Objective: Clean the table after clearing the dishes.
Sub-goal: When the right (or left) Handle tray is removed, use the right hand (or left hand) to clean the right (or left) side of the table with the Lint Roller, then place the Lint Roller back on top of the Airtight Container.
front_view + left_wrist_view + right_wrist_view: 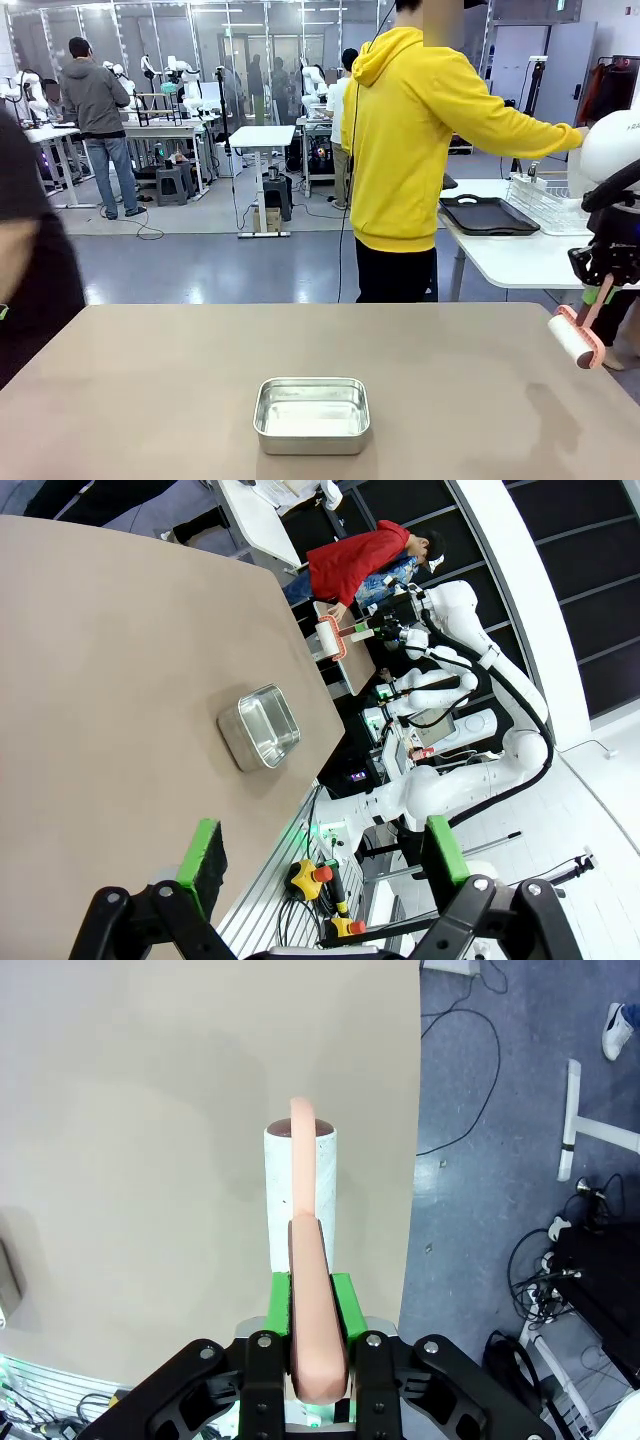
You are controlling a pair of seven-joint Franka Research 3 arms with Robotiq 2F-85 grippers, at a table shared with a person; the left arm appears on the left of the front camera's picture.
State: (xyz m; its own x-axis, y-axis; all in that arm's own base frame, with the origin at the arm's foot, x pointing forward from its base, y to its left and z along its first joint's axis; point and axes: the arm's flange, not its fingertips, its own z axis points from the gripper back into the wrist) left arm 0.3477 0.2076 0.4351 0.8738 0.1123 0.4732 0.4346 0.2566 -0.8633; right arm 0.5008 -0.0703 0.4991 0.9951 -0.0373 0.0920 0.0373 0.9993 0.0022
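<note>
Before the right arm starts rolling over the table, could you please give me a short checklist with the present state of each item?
1. Lint roller held firmly: ok, the right end effector is shut on its pink handle.
2. Roller touching the table: not ok, in the front view it hangs above the right edge.
3. Dishes cleared: ok, no plates lie on the table; a dark tray sits on the white side table by the person.
4. Path free: not ok, a steel pan stands near the middle.
5. Left end effector out of the way: ok, open and hovering at the left side.
6. Crumbs to target: cannot tell.
</note>
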